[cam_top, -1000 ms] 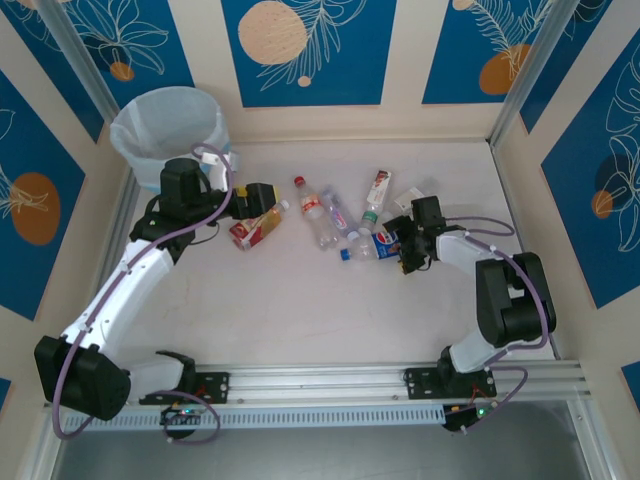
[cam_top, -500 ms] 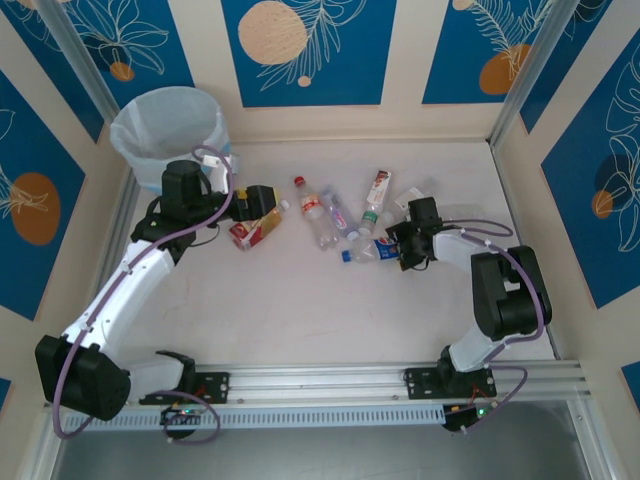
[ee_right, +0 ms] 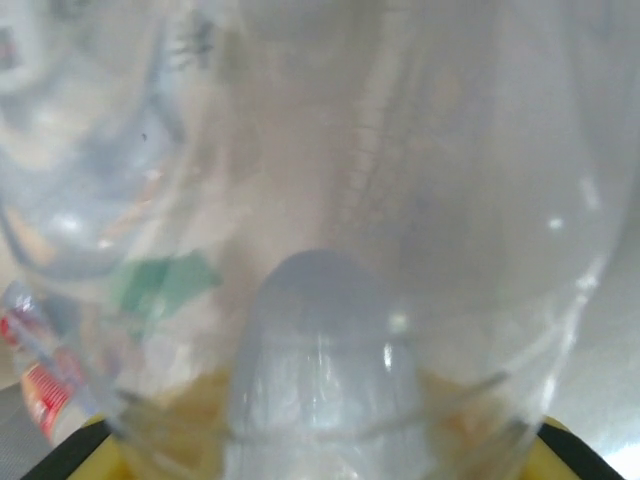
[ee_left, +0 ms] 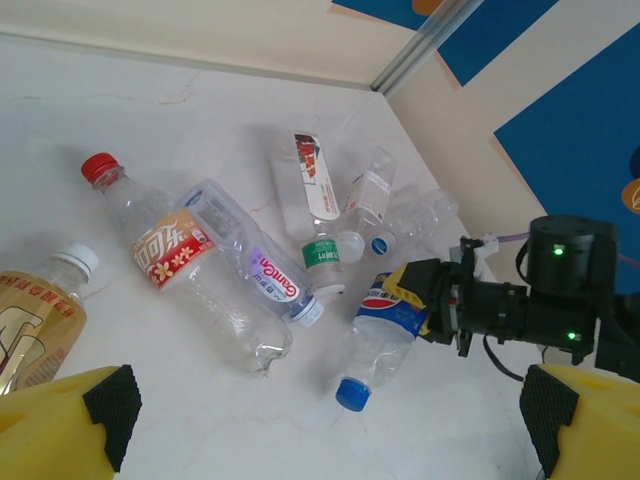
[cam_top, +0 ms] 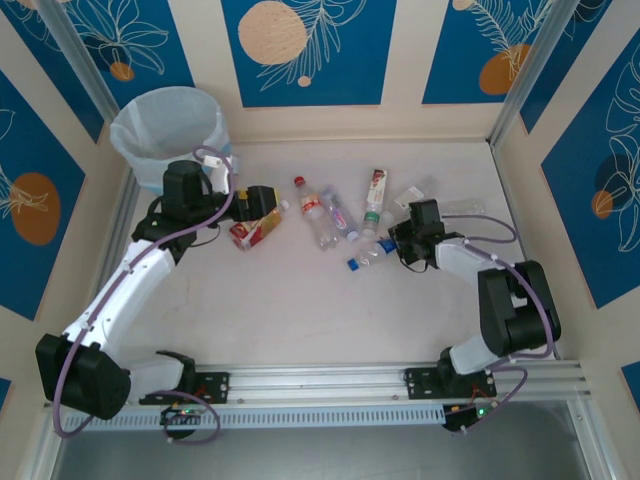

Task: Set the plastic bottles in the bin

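The bin [cam_top: 138, 152] stands behind and to the left of the left gripper [cam_top: 268, 205], close enough that this arm probably has the short carry. There is one bin, and none of the bottles counted here is in it yet.

The left gripper has its jaws spread wide and holds nothing. It hangs high above the neck end of the amber bottle [cam_top: 257, 229], which lies flat on the table [cam_top: 300, 310]. That looks like waiting.

To the right of that gripper lie the red-capped bottle [cam_top: 312, 207], the purple-label bottle [cam_top: 336, 215] touching it, and then the green-label bottle [cam_top: 373, 195]. All three are on their sides and are not held.

Next comes the blue-label bottle [ee_left: 388, 320], clamped in the closed right gripper [ee_left: 418, 300]. The grip is on the bottle's body, with the blue cap pointing away from the fingers. In the right wrist view clear plastic sits pressed between the yellow fingers. The bin is far across from this gripper, beyond the left one, so a long reach seems needed.

Behind the right gripper lie the crushed clear bottles [ee_left: 420, 210]. They overlap, so two is my best guess.

That makes seven bottles in all: five with readable labels and two clear ones
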